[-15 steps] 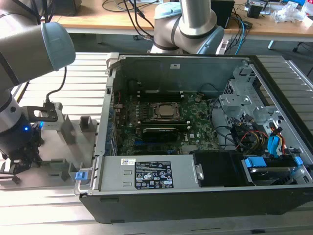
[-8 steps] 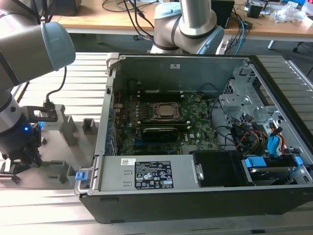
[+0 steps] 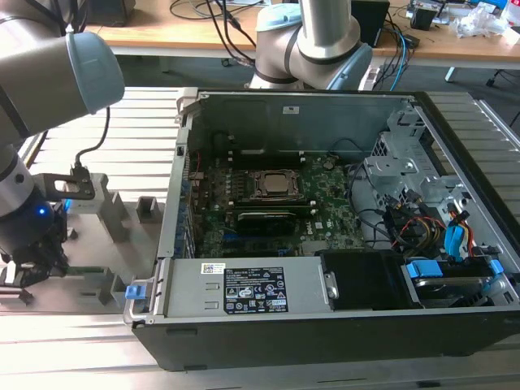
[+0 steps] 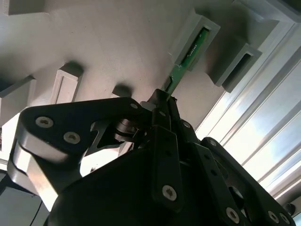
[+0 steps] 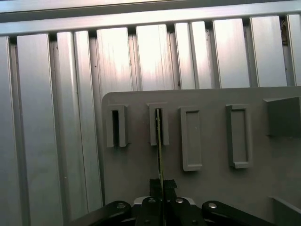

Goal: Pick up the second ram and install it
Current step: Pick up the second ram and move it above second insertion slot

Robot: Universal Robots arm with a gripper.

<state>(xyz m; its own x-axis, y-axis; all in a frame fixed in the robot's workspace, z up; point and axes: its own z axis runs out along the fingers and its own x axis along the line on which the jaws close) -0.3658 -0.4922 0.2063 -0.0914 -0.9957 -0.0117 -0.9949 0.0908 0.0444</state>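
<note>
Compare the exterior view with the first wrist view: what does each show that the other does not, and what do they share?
Exterior view: the open computer case and its motherboard. First wrist view: the second ram edge-on, one end in a grey holder slot, the other between the shut jaws. Shared: the grey holder plate on the ribbed metal table.

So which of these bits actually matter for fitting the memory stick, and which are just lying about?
In the job:
second ram
gripper, shut on it
its grey holder block
motherboard

Just lying about:
spare holder blocks
bench cables
drive cage
</note>
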